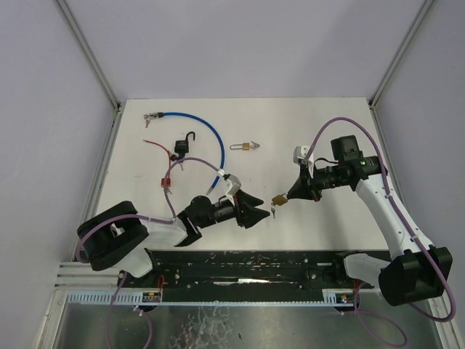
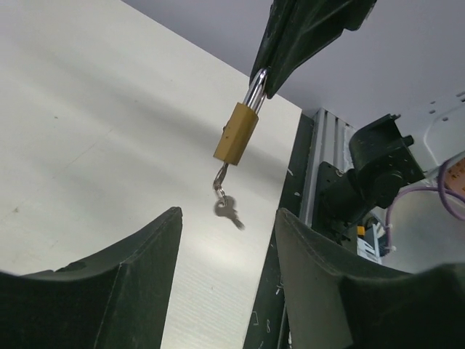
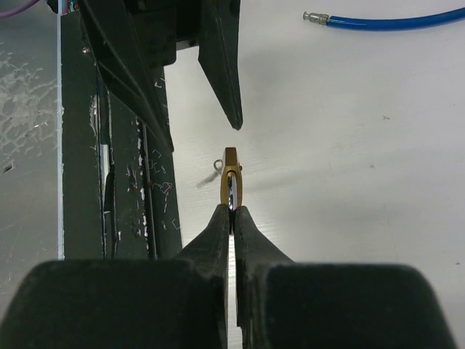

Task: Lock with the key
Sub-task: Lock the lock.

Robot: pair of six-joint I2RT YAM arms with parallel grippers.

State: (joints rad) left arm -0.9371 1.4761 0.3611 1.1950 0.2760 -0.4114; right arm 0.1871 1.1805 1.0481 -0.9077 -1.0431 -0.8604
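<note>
A small brass padlock (image 1: 279,198) hangs in the air by its silver shackle, pinched in my right gripper (image 1: 289,195), which is shut on it. In the right wrist view the padlock (image 3: 230,178) shows edge-on just beyond the closed fingertips of that gripper (image 3: 234,211). A key (image 2: 229,211) dangles on a ring from the bottom of the padlock (image 2: 236,133), blurred. My left gripper (image 2: 227,218) stands open just below and in front of the key, not touching it. From above, the left gripper (image 1: 260,211) faces the key (image 1: 273,211) from the left.
At the back left of the table lie a blue cable lock (image 1: 196,123), a black padlock (image 1: 183,145), a red wire (image 1: 163,156) and another small brass padlock (image 1: 245,147). A black rail (image 1: 254,265) runs along the near edge.
</note>
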